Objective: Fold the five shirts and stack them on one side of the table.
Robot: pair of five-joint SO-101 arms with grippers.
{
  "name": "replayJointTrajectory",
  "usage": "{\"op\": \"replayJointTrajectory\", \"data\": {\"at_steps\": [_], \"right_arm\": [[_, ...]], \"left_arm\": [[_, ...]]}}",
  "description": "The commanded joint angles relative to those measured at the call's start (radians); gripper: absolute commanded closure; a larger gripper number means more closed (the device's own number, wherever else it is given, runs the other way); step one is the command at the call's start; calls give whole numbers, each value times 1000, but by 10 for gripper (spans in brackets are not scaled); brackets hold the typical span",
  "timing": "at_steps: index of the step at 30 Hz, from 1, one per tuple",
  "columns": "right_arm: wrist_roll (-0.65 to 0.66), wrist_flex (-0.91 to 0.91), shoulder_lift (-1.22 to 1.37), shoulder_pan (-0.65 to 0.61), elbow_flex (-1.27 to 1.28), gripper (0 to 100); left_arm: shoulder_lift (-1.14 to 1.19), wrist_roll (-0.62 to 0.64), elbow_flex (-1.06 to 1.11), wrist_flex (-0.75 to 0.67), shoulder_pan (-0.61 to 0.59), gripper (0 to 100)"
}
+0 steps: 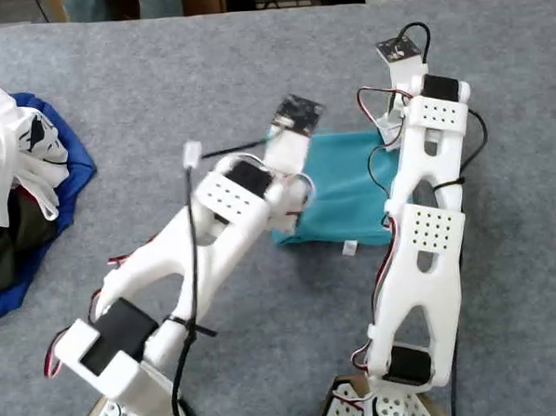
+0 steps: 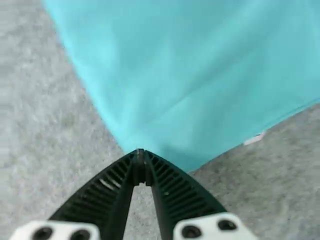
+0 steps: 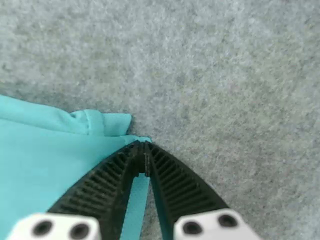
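A teal shirt [image 1: 347,190] lies folded into a rectangle on the grey table, between the two arms. My left gripper [image 2: 140,156] is shut, its fingertips pinching the near left edge of the teal shirt [image 2: 200,75]. In the high view the left gripper [image 1: 290,212] is mostly hidden under its own wrist. My right gripper [image 3: 142,147] is shut on the far right corner of the teal shirt [image 3: 45,155], with teal cloth showing between its fingers. From above, the right gripper [image 1: 387,137] sits at that corner.
A loose pile of shirts [image 1: 20,184], white, blue and dark, lies at the table's left edge. A small white label [image 1: 348,249] sticks out of the teal shirt's near edge. Grey table [image 1: 160,93] lies open at the back and far right.
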Motion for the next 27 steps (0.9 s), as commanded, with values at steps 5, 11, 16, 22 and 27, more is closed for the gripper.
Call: {"op": "replayJointTrajectory", "data": {"at_steps": [5, 11, 16, 22, 27], "right_arm": [[-2, -3, 2, 9, -28, 984], [-2, -3, 4, 11, -28, 984], [-2, -5, 4, 9, -28, 984], [-6, 2, -5, 12, -31, 984], [-6, 86, -30, 12, -136, 984]], "left_arm": [[160, 61, -31, -48, 42, 971], [269, 55, -82, 44, 28, 971], [272, 51, -82, 71, -4, 971], [247, 11, -108, 81, 15, 971], [127, -23, -189, 115, -33, 971]]}}
